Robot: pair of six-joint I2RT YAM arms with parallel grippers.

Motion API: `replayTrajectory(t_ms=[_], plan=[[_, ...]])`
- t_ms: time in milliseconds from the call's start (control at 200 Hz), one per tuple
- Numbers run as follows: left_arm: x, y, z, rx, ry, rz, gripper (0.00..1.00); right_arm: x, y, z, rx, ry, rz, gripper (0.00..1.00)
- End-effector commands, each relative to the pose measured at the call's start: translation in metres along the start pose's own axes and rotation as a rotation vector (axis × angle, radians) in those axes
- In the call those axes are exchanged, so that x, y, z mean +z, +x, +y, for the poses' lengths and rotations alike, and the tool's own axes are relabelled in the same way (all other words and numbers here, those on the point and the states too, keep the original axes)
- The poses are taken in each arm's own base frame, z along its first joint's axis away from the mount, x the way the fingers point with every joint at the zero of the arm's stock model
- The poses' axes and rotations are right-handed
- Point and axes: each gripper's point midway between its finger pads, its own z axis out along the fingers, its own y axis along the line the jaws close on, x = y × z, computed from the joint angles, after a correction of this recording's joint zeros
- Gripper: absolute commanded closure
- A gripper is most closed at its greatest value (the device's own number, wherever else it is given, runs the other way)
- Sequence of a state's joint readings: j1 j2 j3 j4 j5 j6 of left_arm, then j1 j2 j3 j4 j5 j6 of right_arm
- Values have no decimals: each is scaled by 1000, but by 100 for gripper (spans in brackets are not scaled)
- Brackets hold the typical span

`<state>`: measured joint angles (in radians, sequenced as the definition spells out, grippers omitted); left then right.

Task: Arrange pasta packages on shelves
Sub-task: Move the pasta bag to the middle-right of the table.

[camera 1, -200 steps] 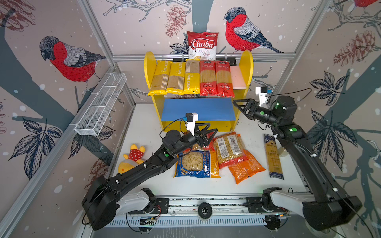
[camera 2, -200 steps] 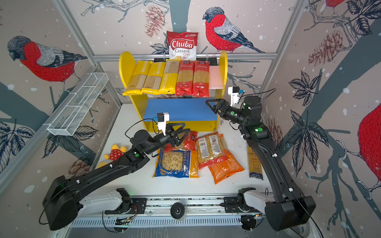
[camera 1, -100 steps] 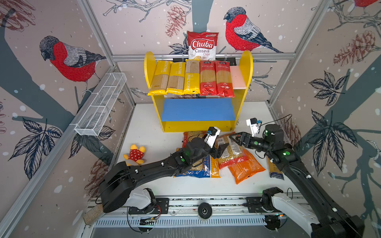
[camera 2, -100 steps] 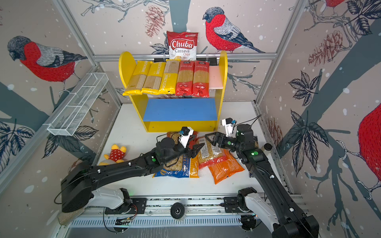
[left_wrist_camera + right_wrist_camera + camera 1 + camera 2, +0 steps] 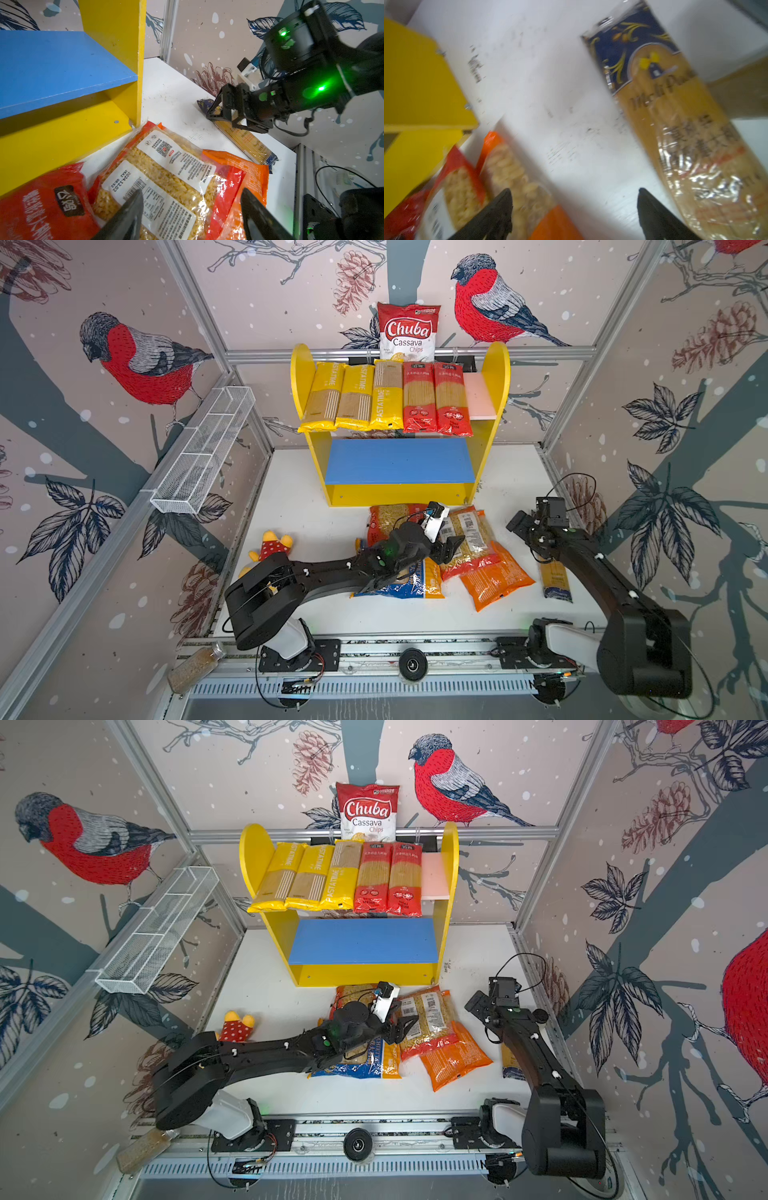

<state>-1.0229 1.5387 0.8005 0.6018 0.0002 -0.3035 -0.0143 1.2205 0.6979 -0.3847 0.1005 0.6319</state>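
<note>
Our right hand (image 5: 232, 113) has dropped from the shelves (image 5: 399, 493) toward the dark-blue spaghetti pack (image 5: 675, 116). Both hands spread, empty; we should straddle its middle.

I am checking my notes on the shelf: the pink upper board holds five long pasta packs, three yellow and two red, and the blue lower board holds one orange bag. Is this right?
Not quite. The blue lower board is bare in both top views; the orange bag lies on the table in front of the rack. The rest holds: three yellow packs and two red packs lie on the pink upper board.
</note>
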Motion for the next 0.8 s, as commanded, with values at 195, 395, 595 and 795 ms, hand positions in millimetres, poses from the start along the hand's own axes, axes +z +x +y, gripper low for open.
replayTrajectory(t_ms=[195,395,595,795], plan=[[-6,-14,-7,26,35,-63,27,19,-29,-60,159,240,-183,6],[-7,-15,-8,24,38,-66,27,50,4,-33,134,89,-9,15],[-6,-14,-9,17,45,-68,27,52,25,27,25,-40,51,16],[-7,-16,-8,17,38,-70,27,53,13,65,-92,-115,88,10]])
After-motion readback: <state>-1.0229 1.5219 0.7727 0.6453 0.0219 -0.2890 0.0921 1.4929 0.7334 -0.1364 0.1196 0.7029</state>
